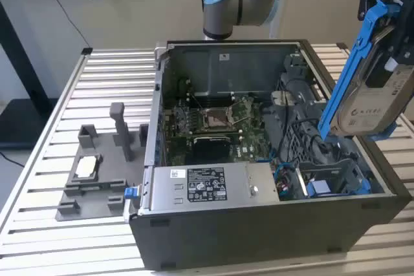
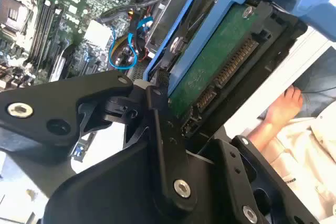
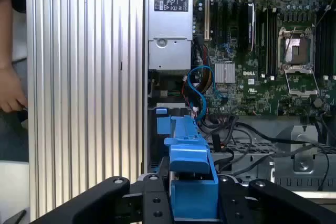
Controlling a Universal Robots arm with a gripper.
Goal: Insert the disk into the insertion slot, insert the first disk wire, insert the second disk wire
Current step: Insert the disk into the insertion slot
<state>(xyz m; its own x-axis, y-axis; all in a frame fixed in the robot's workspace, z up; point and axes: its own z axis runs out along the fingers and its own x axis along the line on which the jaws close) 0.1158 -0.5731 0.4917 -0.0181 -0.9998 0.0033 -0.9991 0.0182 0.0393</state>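
Operator: Grip?

Observer: Your black gripper (image 3: 193, 199) is clamped on the disk (image 1: 375, 98), a flat silver-grey hard drive with a white label in a bright blue plastic carrier frame. In the first wrist view its fingers (image 3: 152, 203) press the frame from both sides.

Operator: Where is it?

Observer: You have it in the air at the exterior view's right, steeply tilted, over the open dark grey metal computer case (image 1: 259, 237). It is apart from the black drive bay with blue fittings (image 1: 333, 179) below. In the second wrist view its green circuit-board underside faces the camera.

Operator: Inside the case?

Observer: Green motherboard (image 1: 220, 121). Grey labelled power-supply box (image 1: 207, 185) along the wall nearest the exterior camera. A thin blue cable (image 3: 198, 85) loops between them. A person's hand (image 2: 283, 109) sits just past the edge of your slatted aluminium table (image 1: 45, 224).
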